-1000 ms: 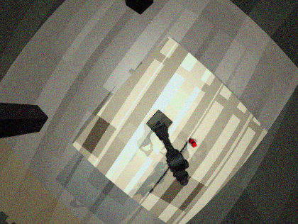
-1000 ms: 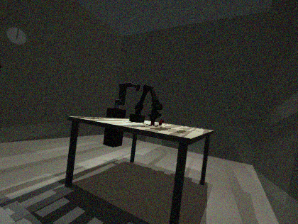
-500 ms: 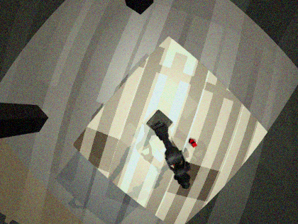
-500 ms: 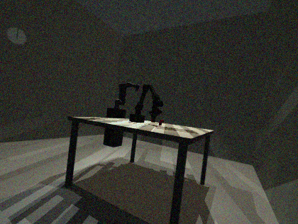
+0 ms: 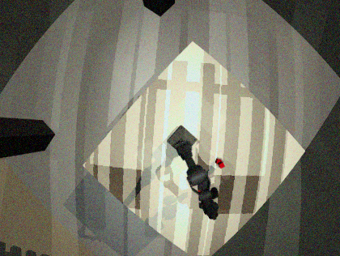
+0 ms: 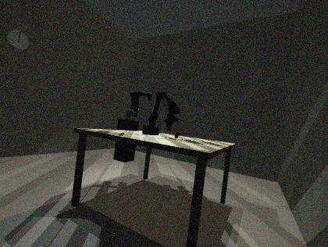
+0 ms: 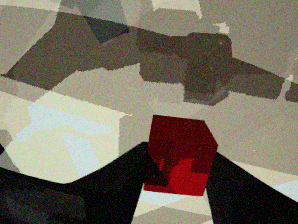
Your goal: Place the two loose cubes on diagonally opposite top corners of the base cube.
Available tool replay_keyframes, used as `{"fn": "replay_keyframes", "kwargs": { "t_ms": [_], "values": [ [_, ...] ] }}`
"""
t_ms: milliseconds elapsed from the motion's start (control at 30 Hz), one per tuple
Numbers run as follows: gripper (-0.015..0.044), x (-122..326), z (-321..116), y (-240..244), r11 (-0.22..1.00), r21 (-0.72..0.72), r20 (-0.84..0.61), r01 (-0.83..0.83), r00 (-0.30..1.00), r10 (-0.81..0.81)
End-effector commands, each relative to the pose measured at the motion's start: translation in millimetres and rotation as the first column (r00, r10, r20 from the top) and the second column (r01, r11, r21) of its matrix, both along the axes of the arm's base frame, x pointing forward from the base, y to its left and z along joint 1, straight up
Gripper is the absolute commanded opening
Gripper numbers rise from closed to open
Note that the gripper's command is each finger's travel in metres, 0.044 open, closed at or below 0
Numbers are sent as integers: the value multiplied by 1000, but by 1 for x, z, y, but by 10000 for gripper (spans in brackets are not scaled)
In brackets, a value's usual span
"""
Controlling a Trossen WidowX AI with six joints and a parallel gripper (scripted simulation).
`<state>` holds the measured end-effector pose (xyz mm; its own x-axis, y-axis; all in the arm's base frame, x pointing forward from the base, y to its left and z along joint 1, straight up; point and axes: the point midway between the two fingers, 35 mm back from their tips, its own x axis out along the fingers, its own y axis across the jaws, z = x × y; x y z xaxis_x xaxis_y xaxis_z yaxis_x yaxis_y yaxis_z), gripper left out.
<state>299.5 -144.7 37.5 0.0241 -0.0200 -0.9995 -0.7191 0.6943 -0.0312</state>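
"Where is the pincer (image 5: 197, 190) (image 6: 169, 126) (image 7: 177, 152)?"

"From above, its tip is between five and six o'clock of the arm's foot (image 5: 180, 131) (image 6: 151, 131). From the side, it hangs above the table (image 5: 194, 54) (image 6: 199, 148) (image 7: 90, 155)."

"Apart or together?"

"Clamped on a red cube (image 5: 198, 190) (image 6: 169, 129) (image 7: 183, 155), one finger on each side. In the close view, the cube is toward five o'clock of the middle, with a bright red patch low on its near face and darker red above. From overhead, just a red speck of it peeps out by the dark arm (image 5: 197, 177) (image 6: 158, 105)."

"And the other red on the table?"

"From above, a red patch (image 5: 221, 165) (image 6: 176, 135) lies at four o'clock of the foot, well apart from the held cube, with a dark band across it. I cannot tell how many cubes make it up, or which is the base."

"Anything capping it?"

"I cannot tell; it is too small. The held cube is clear of it, up between the fingers"
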Motion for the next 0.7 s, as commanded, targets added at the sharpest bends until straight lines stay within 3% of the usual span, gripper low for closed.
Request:
{"fn": "replay_keyframes", "kwargs": {
  "t_ms": [0, 367, 667],
  "values": [
    [105, 0, 12, 0, 1000, 3, 7, -2, 1000, 2],
    [105, -4, 33, 1, 1000, 9, 4, 2, 1000, -2],
    [105, 4, 32, 28, 990, 16, 6, 138, 990, -138]
  ]
}}
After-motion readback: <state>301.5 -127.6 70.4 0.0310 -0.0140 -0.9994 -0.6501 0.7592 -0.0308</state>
